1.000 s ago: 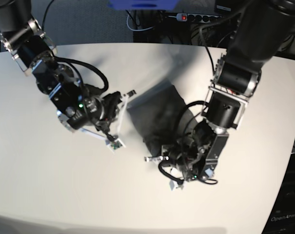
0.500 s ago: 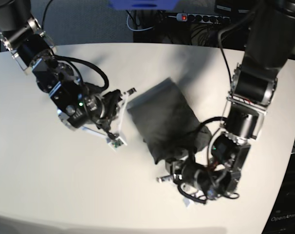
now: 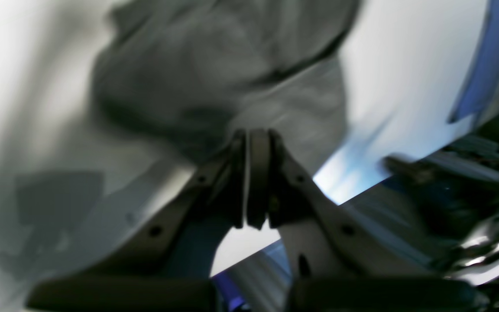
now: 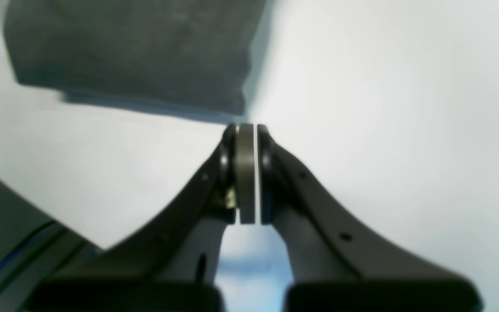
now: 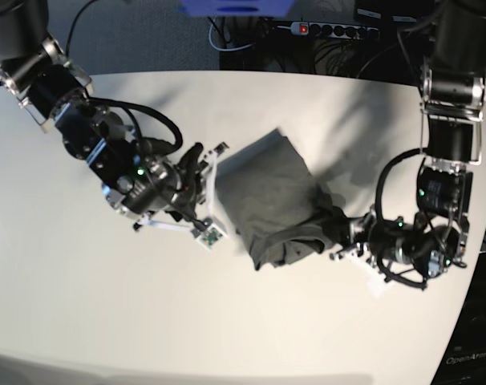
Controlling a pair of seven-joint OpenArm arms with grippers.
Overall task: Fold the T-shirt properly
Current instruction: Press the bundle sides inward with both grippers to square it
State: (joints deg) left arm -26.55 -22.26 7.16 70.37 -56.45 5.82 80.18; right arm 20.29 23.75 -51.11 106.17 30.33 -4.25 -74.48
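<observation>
I see the white table (image 5: pixel 83 305) carrying the T-shirt (image 5: pixel 275 200), a folded dark bundle near the middle, its near end rumpled. My left gripper (image 3: pixel 251 143) has its pads pressed flat together with no cloth between them, tips just at the shirt's creased edge. My right gripper (image 4: pixel 245 130) is likewise fully closed and empty, poised just off a folded corner of the shirt.

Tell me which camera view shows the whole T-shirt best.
The base view: there the folded T-shirt lies fully visible on the white table. The left wrist view shows it only as a blurred bunch; the right wrist view shows one corner.
</observation>
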